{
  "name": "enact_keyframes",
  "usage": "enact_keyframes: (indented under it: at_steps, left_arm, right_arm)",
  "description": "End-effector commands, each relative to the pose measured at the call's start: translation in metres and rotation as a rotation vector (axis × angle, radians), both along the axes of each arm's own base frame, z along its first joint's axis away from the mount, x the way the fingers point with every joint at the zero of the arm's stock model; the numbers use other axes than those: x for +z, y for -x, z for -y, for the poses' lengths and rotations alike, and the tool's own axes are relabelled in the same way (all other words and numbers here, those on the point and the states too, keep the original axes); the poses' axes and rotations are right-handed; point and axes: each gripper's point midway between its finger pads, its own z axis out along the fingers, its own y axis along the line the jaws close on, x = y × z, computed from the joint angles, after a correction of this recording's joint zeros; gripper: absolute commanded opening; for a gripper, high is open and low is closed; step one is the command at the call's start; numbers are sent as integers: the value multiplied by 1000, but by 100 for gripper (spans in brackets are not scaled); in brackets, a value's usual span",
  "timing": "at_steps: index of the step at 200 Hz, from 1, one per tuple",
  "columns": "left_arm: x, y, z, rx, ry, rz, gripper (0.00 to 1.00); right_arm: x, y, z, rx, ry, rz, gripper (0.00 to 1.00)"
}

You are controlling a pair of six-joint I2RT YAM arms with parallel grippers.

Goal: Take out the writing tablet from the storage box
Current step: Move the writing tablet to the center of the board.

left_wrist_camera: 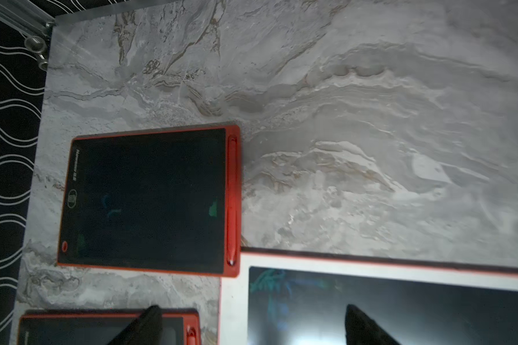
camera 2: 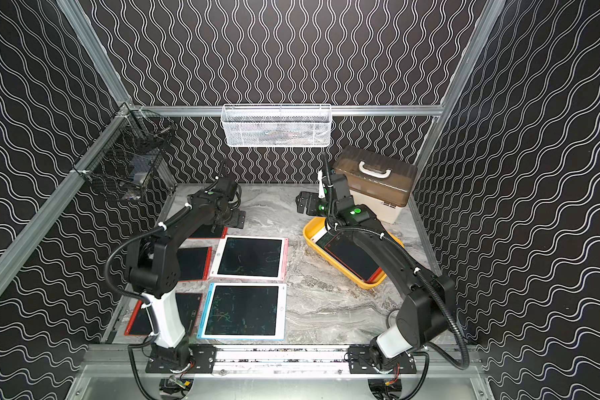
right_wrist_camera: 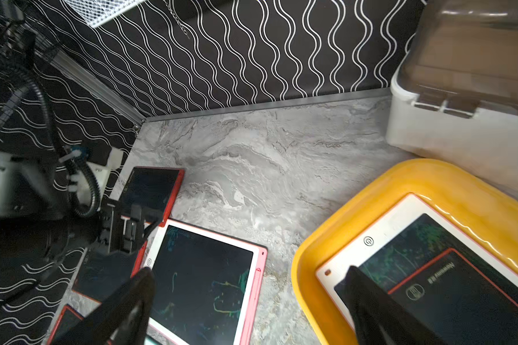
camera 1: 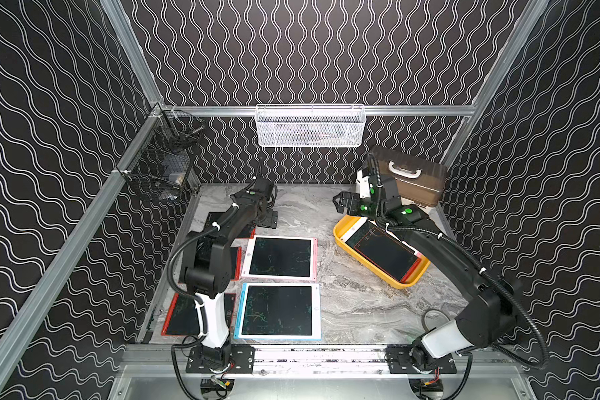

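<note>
writing tablet [camera 1: 385, 254] inside storage box [camera 1: 400, 285]

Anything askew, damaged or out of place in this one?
Only the storage box stands out: it sits diagonal to the table edges, while the pink-framed tablet lies roughly square. A red tablet lies stacked on a white-framed one inside. No damage.

A white wire mesh basket [camera 1: 310, 126] hangs on the back rail, and a black wire basket [camera 1: 163, 162] hangs on the side rail. A cream case with brown lid and white handle [camera 1: 416, 180] stands in the far right corner of the marble tabletop [camera 1: 354, 304]. A pink-framed tablet [camera 1: 280, 258] and a blue-framed tablet [camera 1: 278, 310] lie flat, just beside each other, with 3 red-framed tablets [camera 2: 194, 263] beside them.
</note>
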Motion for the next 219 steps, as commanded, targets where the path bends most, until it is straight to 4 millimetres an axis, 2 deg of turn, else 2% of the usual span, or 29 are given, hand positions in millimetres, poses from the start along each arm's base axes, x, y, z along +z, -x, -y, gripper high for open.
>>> enact_keyframes:
  at_steps: [1,26,30,63,120,165,207,210,219]
  left_arm:
    - [-13,-16,-18,-22,-77,-15,99]
    - [-30,-33,-24,-19,-55,-31,99]
    - [-33,-36,-24,-20,-50,-33,99]
    - [-55,-50,-34,-8,-54,-61,99]
    - [-83,-31,-62,44,-57,-131,99]
    - [-90,-17,-77,75,-43,-148,99]
    - [-91,-18,-81,83,-28,-141,99]
    - [-90,-16,-92,106,-25,-142,99]
    - [-90,-16,-97,114,-19,-140,99]
  right_arm:
    - [-9,5,13,-17,57,-16,100]
    - [-14,3,11,-23,56,-38,100]
    - [-15,-4,22,-48,56,-42,100]
    - [-26,-24,20,-58,72,-51,100]
    - [-41,-48,11,-53,60,-92,100]
    - [-49,-58,6,-42,55,-119,100]
    - [-51,-60,4,-41,52,-129,100]
    - [-52,-60,4,-42,52,-132,100]
    - [-52,-60,4,-44,52,-134,100]
